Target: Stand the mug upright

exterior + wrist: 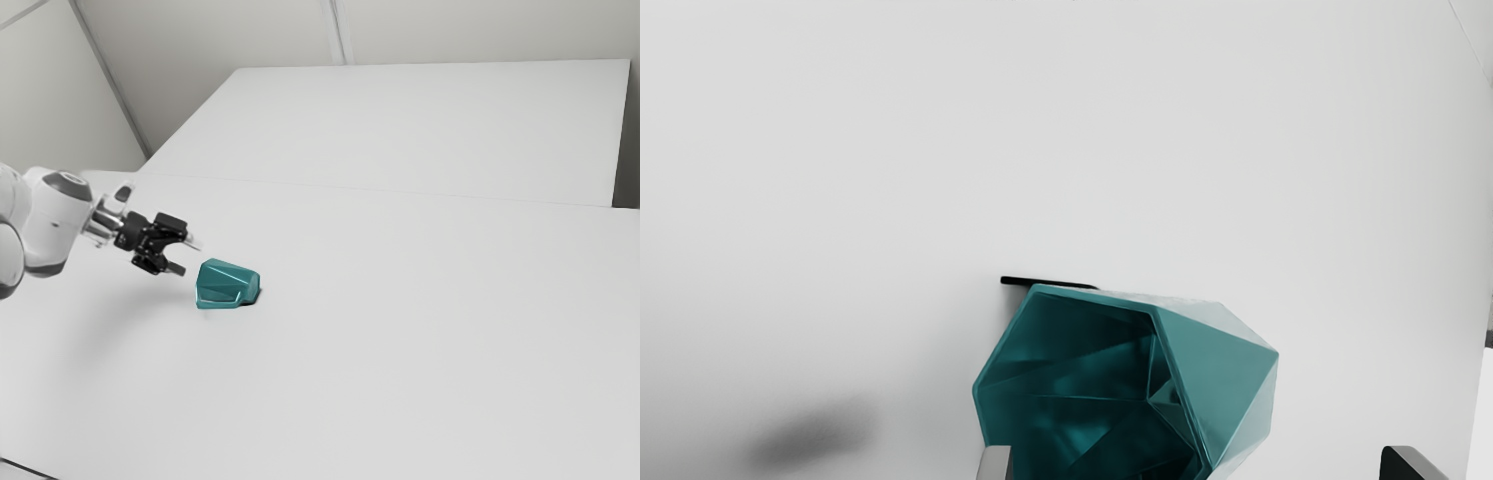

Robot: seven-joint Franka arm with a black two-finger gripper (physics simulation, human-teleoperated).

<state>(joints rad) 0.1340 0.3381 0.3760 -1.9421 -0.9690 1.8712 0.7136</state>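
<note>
Lying on its side on the pale worktop (400, 330), a teal faceted mug (226, 284) sits just beyond the tips of the black pincer (190, 257), near them. The pincer's two fingers are spread wide, with nothing pinched between them. In the wrist view the mug's open mouth faces the pincer, showing its dark angular inside, and one fingertip (995, 463) overlaps the mouth's edge in that view. A white robot arm carries the pincer.
</note>
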